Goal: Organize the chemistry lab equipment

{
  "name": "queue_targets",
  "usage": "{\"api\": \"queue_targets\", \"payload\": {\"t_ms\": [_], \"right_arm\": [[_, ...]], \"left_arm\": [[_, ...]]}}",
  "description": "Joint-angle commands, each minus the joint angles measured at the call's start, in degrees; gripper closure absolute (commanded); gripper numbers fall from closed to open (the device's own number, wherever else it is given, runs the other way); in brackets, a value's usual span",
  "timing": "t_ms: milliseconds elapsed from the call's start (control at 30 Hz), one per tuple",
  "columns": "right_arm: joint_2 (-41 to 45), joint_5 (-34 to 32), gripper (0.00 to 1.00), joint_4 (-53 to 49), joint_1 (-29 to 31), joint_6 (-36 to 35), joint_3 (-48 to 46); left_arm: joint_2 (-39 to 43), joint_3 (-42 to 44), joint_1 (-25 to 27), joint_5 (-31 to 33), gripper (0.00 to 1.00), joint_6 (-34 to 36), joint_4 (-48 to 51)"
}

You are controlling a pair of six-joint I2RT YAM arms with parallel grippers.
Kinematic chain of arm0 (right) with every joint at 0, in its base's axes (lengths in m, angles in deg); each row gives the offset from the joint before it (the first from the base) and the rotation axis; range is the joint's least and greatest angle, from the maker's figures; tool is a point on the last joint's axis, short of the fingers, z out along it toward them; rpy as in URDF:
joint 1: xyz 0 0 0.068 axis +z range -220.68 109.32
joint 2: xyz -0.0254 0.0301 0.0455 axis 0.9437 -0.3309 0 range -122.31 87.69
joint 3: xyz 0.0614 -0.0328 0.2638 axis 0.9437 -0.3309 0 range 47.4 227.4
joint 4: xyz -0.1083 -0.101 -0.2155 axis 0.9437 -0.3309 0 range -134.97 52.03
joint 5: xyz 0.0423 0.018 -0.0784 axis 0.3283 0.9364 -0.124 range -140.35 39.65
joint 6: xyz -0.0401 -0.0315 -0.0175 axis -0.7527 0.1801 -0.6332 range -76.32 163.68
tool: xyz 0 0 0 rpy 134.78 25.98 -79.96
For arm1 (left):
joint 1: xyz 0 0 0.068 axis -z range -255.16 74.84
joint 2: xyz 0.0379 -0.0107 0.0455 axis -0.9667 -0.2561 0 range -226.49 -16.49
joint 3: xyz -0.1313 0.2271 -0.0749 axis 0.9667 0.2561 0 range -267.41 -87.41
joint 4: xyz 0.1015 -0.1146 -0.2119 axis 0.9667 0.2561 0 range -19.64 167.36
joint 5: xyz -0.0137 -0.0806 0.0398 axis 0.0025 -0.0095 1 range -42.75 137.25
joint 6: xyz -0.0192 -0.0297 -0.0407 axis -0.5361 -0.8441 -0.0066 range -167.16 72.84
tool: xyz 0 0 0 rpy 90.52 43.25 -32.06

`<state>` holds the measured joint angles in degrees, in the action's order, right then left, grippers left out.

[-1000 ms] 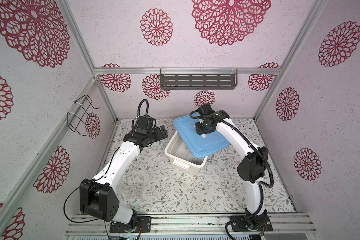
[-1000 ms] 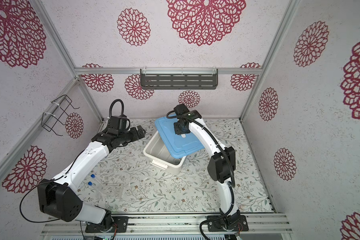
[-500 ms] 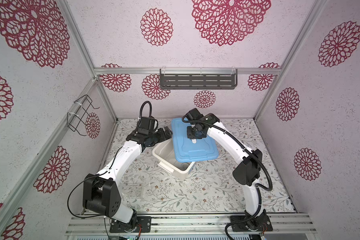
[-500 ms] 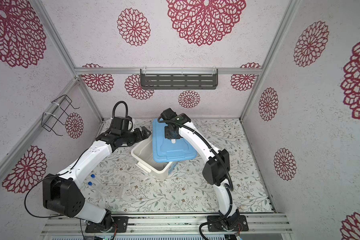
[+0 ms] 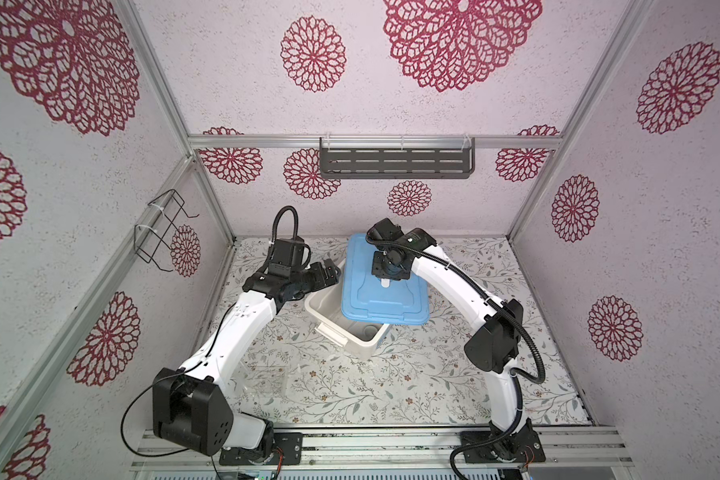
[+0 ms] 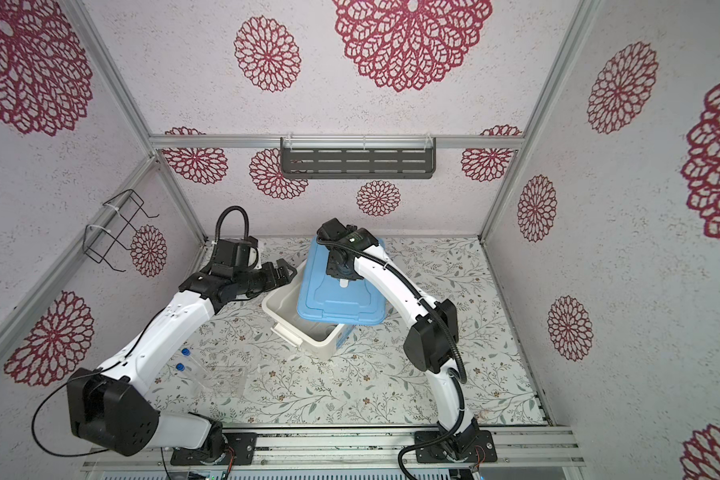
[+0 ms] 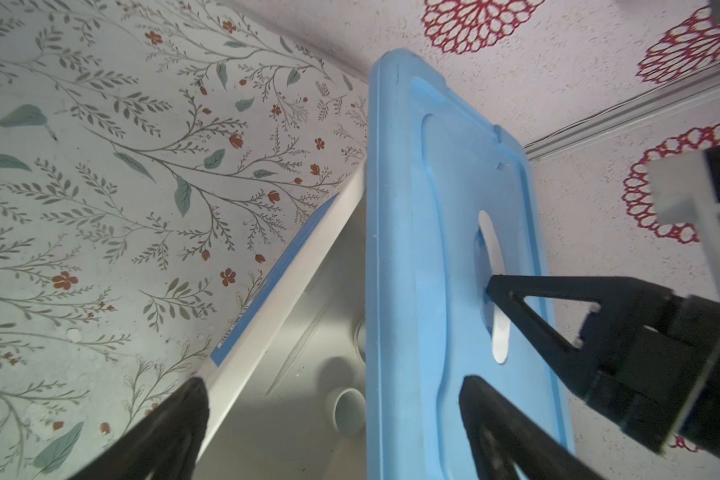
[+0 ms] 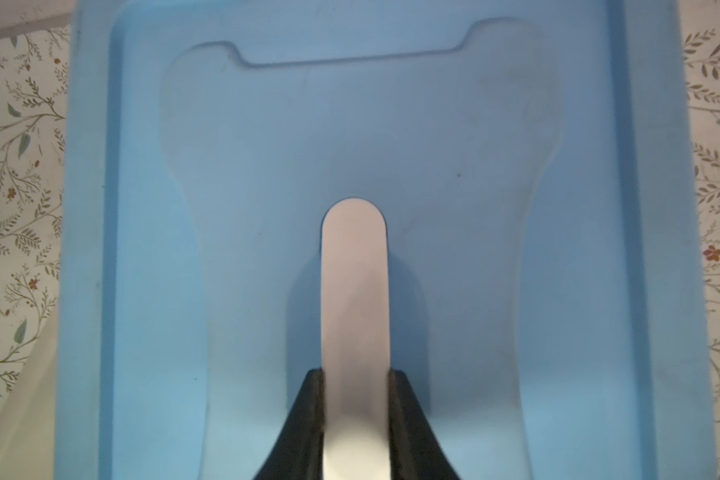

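Right gripper (image 8: 355, 374) pinches white handle (image 8: 354, 270) of lid (image 8: 474, 166); lid askew over tub (image 5: 321, 307). Left gripper (image 7: 331, 384) wide, empty, at tub rim. Left wrist view shows bowl (image 7: 348, 411) inside tub. Blue-capped tubes (image 6: 180, 367) in rack (image 6: 225, 376), near left arm base, seen only in a top view.

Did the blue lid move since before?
Yes. The blue lid, held by the right gripper, has swung left and turned straighter, judged against the dark wall shelf.

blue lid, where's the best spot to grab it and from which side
The narrow white handle at the middle of the lid, from above, pinched across its width; the lid itself is flat and wide. The right gripper grips it that way.
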<state>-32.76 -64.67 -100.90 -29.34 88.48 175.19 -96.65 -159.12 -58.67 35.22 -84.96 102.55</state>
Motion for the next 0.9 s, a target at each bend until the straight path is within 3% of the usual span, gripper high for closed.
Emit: {"api": "queue_targets", "payload": {"t_ms": [0, 167, 400, 600, 767, 867], "right_arm": [[5.3, -2.2, 0.79, 0.6, 1.5, 7.5, 2.1], [6.1, -2.5, 0.78, 1.6, 2.7, 16.1, 0.4], [9.7, 0.3, 0.76, 10.9, 5.1, 31.0, -9.1], [10.0, -3.7, 0.74, 12.0, 8.2, 38.6, -11.1], [14.3, -5.5, 0.75, 24.3, 9.8, 48.7, -24.4], [14.9, -8.3, 0.76, 25.2, 10.7, 53.0, -26.6]], "left_arm": [[0.7, 0.1, -0.6, 1.0, 0.02, 1.1, 0.8], [2.5, 1.1, -0.8, 2.6, 0.03, 2.5, 3.3], [5.6, 4.2, -1.7, 1.7, 0.03, 2.6, 4.2], [8.3, 7.1, -3.2, 2.9, 0.03, 3.8, 5.3], [7.9, 7.3, -5.2, 1.1, 0.03, 6.2, 7.1], [7.4, 7.6, -5.7, 0.2, 0.02, 6.5, 7.1]]}}
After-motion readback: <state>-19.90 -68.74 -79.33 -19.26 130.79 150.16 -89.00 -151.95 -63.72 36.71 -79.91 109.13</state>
